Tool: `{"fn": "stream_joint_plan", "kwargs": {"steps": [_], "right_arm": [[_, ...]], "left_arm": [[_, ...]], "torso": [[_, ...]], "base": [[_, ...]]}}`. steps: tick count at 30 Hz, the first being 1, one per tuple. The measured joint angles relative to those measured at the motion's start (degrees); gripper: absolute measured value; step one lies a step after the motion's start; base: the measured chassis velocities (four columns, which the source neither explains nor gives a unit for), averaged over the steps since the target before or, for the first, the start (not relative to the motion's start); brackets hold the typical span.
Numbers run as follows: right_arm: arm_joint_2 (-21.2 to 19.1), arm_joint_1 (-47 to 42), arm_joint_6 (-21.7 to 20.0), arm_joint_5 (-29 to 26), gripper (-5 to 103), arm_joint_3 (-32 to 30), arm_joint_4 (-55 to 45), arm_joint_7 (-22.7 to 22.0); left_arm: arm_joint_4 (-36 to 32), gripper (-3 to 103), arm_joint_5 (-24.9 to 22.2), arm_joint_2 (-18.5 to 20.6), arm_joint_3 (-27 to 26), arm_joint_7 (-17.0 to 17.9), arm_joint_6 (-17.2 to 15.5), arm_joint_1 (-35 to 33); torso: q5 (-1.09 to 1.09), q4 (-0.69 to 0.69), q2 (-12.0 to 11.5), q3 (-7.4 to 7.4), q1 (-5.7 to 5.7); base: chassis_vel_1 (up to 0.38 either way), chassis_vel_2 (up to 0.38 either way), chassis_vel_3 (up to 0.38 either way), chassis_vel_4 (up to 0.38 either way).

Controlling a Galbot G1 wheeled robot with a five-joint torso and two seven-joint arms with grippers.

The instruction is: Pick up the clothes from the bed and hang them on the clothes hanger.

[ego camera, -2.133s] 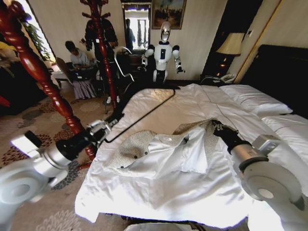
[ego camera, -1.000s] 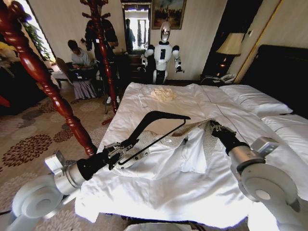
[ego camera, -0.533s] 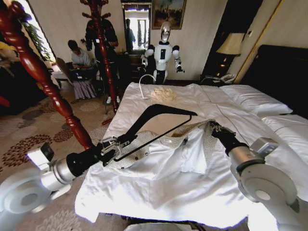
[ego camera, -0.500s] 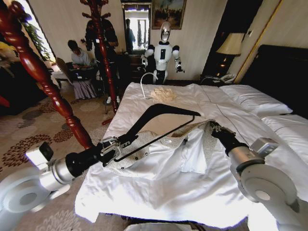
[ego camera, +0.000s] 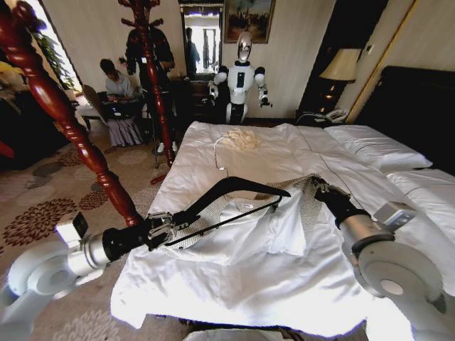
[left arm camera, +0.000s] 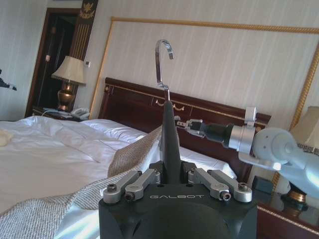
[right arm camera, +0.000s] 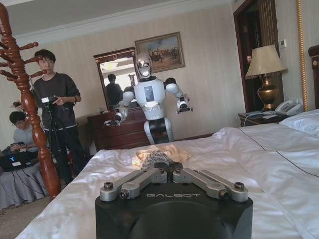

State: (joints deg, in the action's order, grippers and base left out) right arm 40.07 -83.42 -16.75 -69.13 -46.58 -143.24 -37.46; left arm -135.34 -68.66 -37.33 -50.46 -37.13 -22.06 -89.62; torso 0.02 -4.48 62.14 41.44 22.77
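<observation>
The left gripper [ego camera: 165,229] is clamped on one end of the black clothes hanger [ego camera: 231,186], holding it low over the grey speckled clothes [ego camera: 249,220] spread open on the bed [ego camera: 234,284]; the right gripper [ego camera: 319,189] is pinched shut on the jacket's raised edge near the middle of the white duvet.
</observation>
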Motion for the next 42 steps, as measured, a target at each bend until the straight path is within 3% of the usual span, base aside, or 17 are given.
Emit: {"fn": "stream_joint_plan", "kwargs": {"steps": [4,6,9,24,32,42], "right_arm": [[0.01,-0.35,0.05,-1.11,1,0.12,0.00,-0.09],[0.03,-0.38,0.18,-1.37,1,0.10,0.00,0.04],[0.05,-0.29,2.29,-0.72,1,0.09,0.00,2.96],[0.54,0.76,4.14,-0.62,1,1.12,0.00,5.10],[1.53,0.78,5.85,1.52,1,2.30,0.00,8.67],[2.09,0.09,8.97,0.34,1,4.05,0.01,13.31]], "left_arm": [[1.14,18,5.32,-1.72,4.05,1.09,1.27,1.36],[1.34,18,5.76,-2.08,4.71,1.68,1.41,1.66],[2.48,18,7.47,-4.30,8.34,3.70,2.19,2.59],[7.39,18,12.61,-5.38,15.68,2.56,3.33,5.20],[9.53,18,16.70,-12.58,22.44,7.97,5.58,8.07],[14.17,18,20.02,-18.81,26.42,10.63,7.35,11.15]], "torso": [[0.00,0.01,0.00,0.00,0.00],[0.00,0.00,0.00,0.00,0.00],[-0.01,0.01,0.00,0.00,0.00],[0.00,0.01,0.00,0.00,0.00],[0.00,0.00,0.00,0.00,0.00],[0.00,0.00,0.00,0.00,0.00]], "base": [[0.000,0.000,0.000,0.000],[0.000,0.000,0.000,0.000],[0.000,0.000,0.000,0.000],[0.000,0.000,0.000,0.000],[0.000,0.000,0.000,0.000],[0.000,0.000,0.000,0.000]]}}
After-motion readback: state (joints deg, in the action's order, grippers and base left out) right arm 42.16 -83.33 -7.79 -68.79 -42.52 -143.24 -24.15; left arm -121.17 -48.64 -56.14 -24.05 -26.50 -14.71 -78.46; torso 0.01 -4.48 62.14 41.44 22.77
